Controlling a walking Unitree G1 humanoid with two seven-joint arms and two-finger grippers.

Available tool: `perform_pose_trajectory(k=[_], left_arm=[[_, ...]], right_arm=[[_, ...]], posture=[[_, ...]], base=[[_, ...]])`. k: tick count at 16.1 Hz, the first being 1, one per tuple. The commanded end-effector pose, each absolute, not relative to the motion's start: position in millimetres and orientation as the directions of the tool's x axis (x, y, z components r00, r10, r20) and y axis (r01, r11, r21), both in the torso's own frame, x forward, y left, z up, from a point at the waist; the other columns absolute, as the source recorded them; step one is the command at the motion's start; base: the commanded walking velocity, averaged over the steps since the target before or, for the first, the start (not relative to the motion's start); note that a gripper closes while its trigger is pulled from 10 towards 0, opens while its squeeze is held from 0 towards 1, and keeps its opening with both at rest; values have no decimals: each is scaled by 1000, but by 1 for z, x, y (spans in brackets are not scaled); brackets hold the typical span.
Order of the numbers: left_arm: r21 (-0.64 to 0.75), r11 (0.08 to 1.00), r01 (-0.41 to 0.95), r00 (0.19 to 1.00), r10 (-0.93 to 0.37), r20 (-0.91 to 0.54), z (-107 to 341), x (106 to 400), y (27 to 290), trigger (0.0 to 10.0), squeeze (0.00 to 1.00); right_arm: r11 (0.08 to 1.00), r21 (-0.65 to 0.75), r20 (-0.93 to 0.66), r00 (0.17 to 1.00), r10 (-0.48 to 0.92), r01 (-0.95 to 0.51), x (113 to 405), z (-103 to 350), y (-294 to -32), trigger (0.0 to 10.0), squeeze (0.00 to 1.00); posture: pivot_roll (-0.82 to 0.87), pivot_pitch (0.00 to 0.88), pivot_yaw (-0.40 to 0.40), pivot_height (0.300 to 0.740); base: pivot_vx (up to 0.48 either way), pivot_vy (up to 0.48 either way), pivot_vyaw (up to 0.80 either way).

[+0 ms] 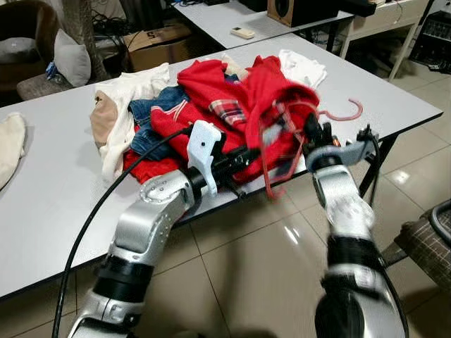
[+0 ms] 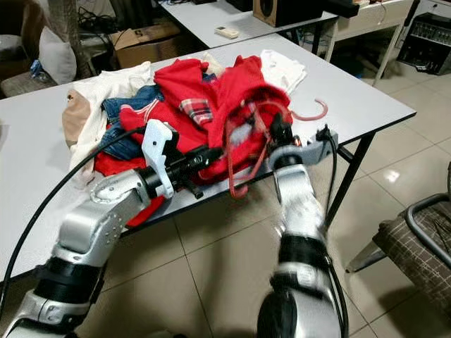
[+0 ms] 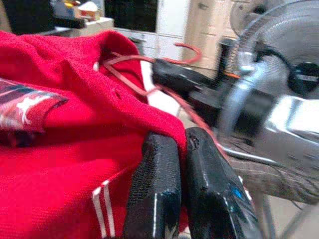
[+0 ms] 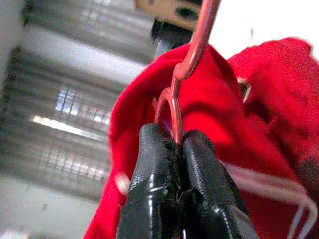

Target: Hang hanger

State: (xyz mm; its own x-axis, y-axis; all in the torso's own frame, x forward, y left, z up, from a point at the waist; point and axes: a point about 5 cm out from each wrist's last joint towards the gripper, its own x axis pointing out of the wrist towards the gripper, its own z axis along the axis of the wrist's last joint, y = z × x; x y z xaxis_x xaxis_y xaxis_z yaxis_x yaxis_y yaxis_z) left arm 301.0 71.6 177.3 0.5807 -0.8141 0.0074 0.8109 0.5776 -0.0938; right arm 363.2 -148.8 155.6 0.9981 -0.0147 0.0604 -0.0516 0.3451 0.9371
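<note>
Right tool: the right tool (image 4: 172,149) is seen closed on the thin wire of the red hanger (image 4: 192,55), its 2 black fingers pressed together around it, at the near edge of the bench, right of the clothes pile.
Left tool: the left tool (image 3: 182,149) is seen with its 2 fingers nearly together, a fold of the red garment (image 1: 239,98) pinched between them, just left of the right tool.
Hanger: the red hanger (image 1: 338,113) is partly threaded into the red garment; its hook is held up in the air by the right tool, and a loop of its wire hangs over the near edge. It is blurred in the head views.
Garment: the red garment is draped on top of the pile, not yet spread evenly on the hanger.
Pile: blue denim (image 1: 151,113) and white clothes (image 1: 134,88) are heaped to the left on the grey bench (image 1: 56,183).
Progress: judged early to middle; the hanger is gripped and inside the garment, but nothing is lifted clear.
Left to do: the garment is to be seated on the hanger and the hook hung somewhere; no rail can be made out.
</note>
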Motion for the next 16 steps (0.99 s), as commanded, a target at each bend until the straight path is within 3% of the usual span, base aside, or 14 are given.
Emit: perform_pose_trajectory(k=[1, 6, 10, 12, 13, 14, 15, 16], left_arm=[[-92, 498, 862, 501, -866, 2, 177, 290, 63, 0, 0], [-84, 488, 869, 483, -873, -70, 170, 278, 68, 0, 0], [-205, 396, 895, 416, -907, 63, 189, 267, 43, 0, 0], [-254, 334, 908, 364, -928, 83, 192, 260, 33, 196, 0], [-264, 331, 906, 363, -928, 82, 192, 259, 31, 471, 0], [-316, 360, 878, 405, -910, 88, 194, 266, 24, 0, 0], [-323, 386, 864, 430, -899, 77, 194, 269, 22, 2667, 0], [-274, 524, 806, 550, -835, 20, 190, 283, 25, 10000, 0]], right_arm=[[299, 953, 72, 994, -88, -42, 369, 164, -150, 10000, 0], [125, 991, 59, 988, -145, -41, 385, 173, -142, 10000, 0], [168, 985, 48, 987, -154, -21, 394, 178, -131, 10000, 0], [131, 991, 39, 985, -167, -17, 398, 180, -127, 10000, 0], [122, 992, 42, 985, -165, -21, 399, 182, -126, 10000, 0], [114, 993, 60, 987, -146, -43, 400, 188, -117, 10000, 0], [107, 993, 64, 988, -141, -49, 401, 189, -113, 10000, 0], [101, 993, 78, 988, -134, -64, 401, 192, -109, 10000, 0]], posture=[[-145, 0, 124, 740], [-117, 0, 103, 740], [-98, 0, 106, 740], [-96, 3, 114, 740], [-96, 3, 114, 740], [-101, 11, 125, 740], [-101, 11, 126, 740], [-106, 11, 131, 740]], base=[[0, 0, 0], [0, 0, 0], [0, 0, 0], [0, 0, 0], [0, 0, 0], [0, 0, 0], [0, 0, 0], [0, 0, 0]])
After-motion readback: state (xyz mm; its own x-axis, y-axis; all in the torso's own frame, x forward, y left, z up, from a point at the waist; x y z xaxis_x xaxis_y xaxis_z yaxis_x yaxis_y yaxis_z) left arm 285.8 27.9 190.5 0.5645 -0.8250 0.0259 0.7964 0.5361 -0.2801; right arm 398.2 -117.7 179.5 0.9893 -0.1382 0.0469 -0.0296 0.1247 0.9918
